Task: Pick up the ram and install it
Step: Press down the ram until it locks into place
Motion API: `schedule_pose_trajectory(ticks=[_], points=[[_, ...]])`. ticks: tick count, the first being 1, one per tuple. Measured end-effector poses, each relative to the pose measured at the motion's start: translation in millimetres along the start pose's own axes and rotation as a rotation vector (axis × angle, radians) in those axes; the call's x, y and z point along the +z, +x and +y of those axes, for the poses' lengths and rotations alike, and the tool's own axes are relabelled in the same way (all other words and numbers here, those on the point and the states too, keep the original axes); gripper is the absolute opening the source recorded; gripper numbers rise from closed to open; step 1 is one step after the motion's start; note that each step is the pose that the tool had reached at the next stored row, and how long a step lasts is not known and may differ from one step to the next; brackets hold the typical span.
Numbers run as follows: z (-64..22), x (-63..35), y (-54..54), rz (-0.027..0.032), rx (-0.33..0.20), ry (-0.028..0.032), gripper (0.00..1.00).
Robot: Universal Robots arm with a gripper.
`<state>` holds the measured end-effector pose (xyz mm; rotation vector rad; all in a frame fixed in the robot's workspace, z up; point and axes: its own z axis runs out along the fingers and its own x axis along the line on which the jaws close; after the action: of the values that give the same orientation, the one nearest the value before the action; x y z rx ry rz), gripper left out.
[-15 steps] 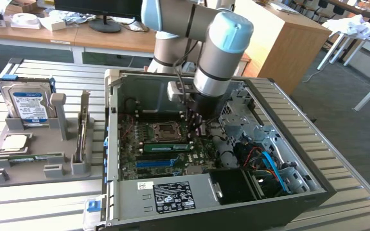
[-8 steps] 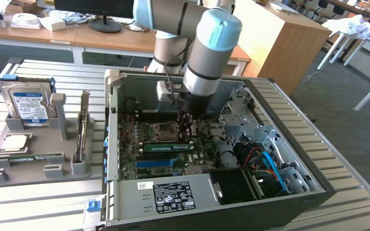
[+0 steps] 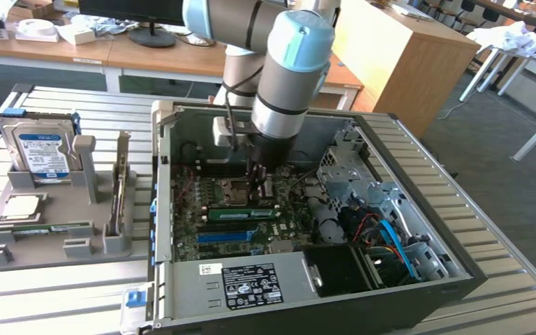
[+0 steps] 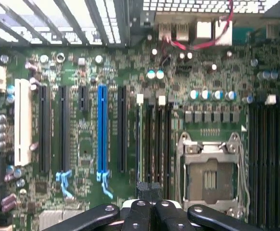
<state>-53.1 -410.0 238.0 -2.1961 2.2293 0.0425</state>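
Our gripper [image 4: 149, 190] is closed, its tips low over the motherboard [image 4: 82, 139] beside the memory slots [image 4: 154, 139]. A ram [image 3: 242, 213] sits in the open case [image 3: 454, 258]. We judge squareness to the slot matters most here.

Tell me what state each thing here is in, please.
computer case: open, side panel off.
end effector: shut, inside the case above the motherboard.
hard drive: upright in its grey holder.
ram: standing in a motherboard slot.
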Motion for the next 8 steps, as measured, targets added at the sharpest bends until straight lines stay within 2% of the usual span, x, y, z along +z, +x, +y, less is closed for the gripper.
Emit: schedule_pose_trajectory(ticks=[8], points=[[20.4,0.2,0.1,0.0000,0.000,0.0035,0.10]])
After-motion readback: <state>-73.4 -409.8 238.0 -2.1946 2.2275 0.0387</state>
